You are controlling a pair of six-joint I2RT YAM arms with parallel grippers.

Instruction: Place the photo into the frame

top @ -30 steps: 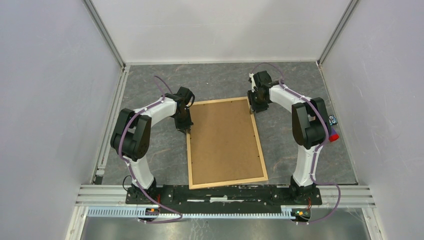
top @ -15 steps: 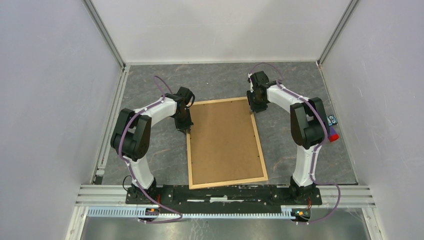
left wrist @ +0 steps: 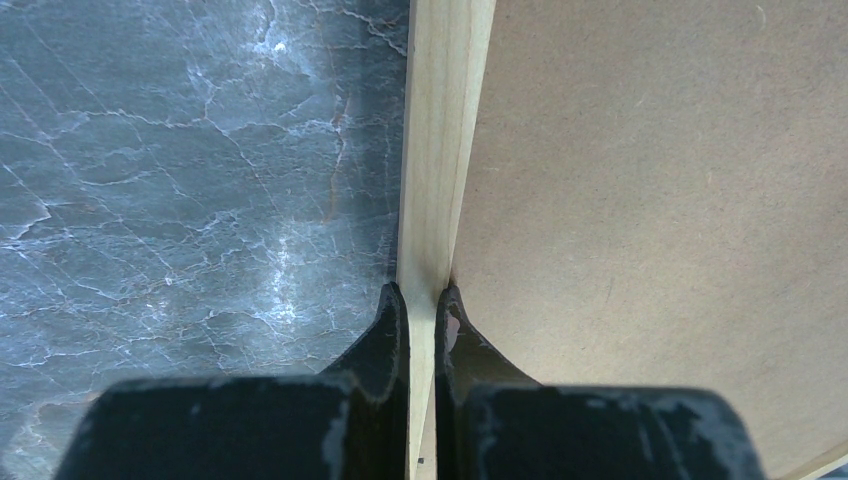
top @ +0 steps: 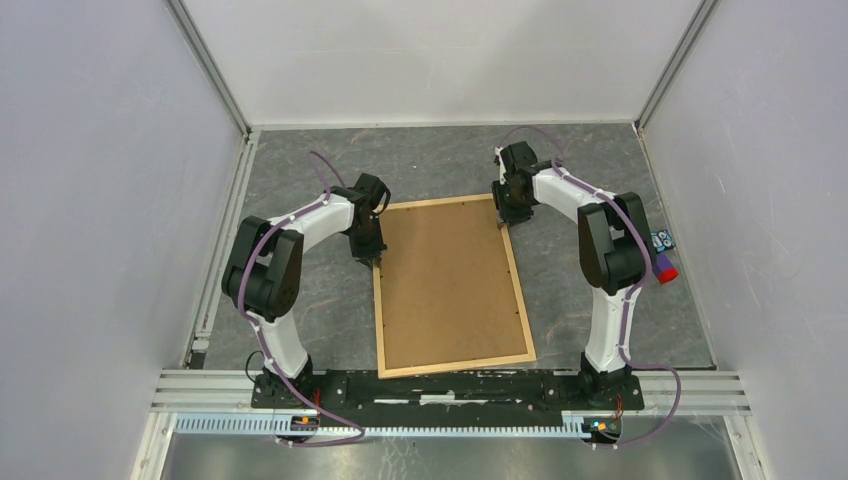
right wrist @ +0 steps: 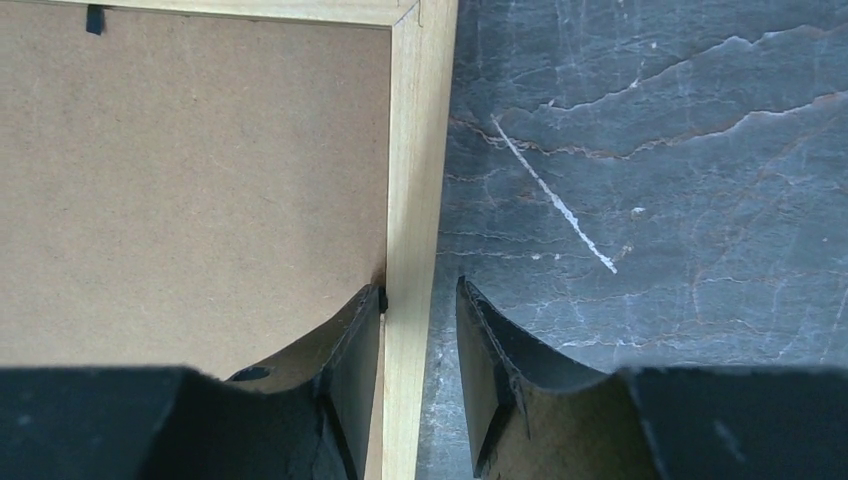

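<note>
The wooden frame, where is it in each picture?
Top external: the frame lies flat in the centre.
Left wrist: the frame runs up the middle, pinched by the left pincer.
Right wrist: the frame runs up the middle, inside the open right pincer.
Shared landmark: the brown board inside it.

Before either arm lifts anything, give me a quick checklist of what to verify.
1. Left tool clamped on the frame, left strip: ok, its fingers pinch the wood from both sides.
2. Right tool gripping the right strip: not ok; it straddles the strip, but the outer finger stands apart from the wood.
3. Backing board seated inside the frame: ok, it looks flat and fills the opening.
4. Photo under the board: cannot tell, no print shows in any view.
5. Frame lying flat on the table: ok in the top view.
</note>
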